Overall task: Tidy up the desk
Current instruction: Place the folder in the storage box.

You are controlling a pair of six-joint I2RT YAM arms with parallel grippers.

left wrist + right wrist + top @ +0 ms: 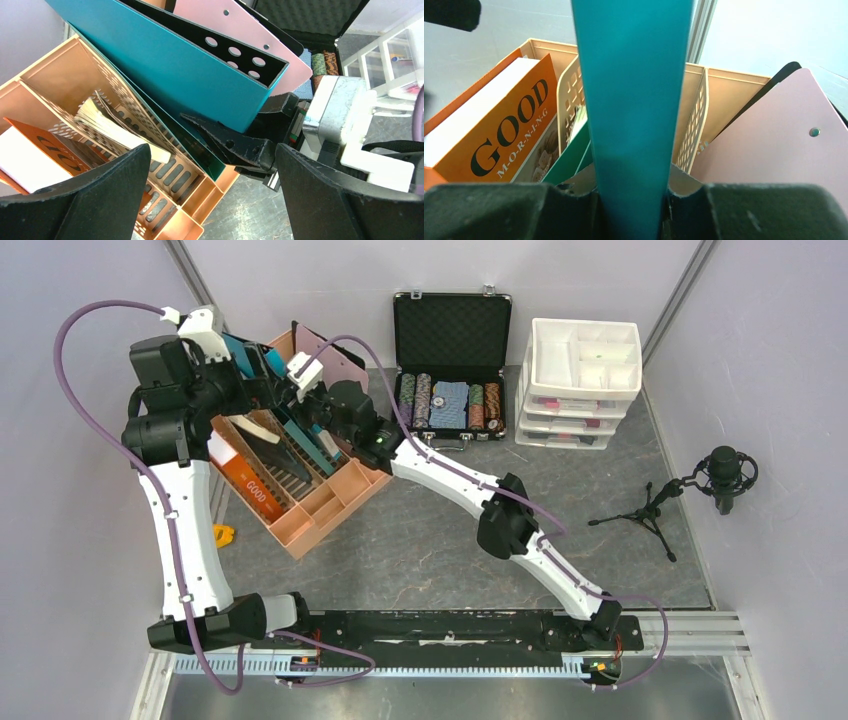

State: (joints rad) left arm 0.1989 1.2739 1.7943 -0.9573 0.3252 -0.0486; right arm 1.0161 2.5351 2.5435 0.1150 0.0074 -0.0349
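The grey counter (420, 540) has lots of bare room in the middle and by the near rail (690, 625) – pale walls (60, 540) shut it in on three sides. At the back left sits a peach file tray (335, 502). The right fingers (631, 215) pinch a teal folder (631, 100) leaning in it, between an orange book (494, 135) and a pink board (774, 150). The left fingers (212, 155) gape wide close by – holding nothing. A chip case (450, 330), white drawers (580, 375) and a microphone (725, 475) line the back and right

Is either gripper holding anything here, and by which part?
The right gripper clamps the teal binder across its narrow side; the left gripper is open, empty.
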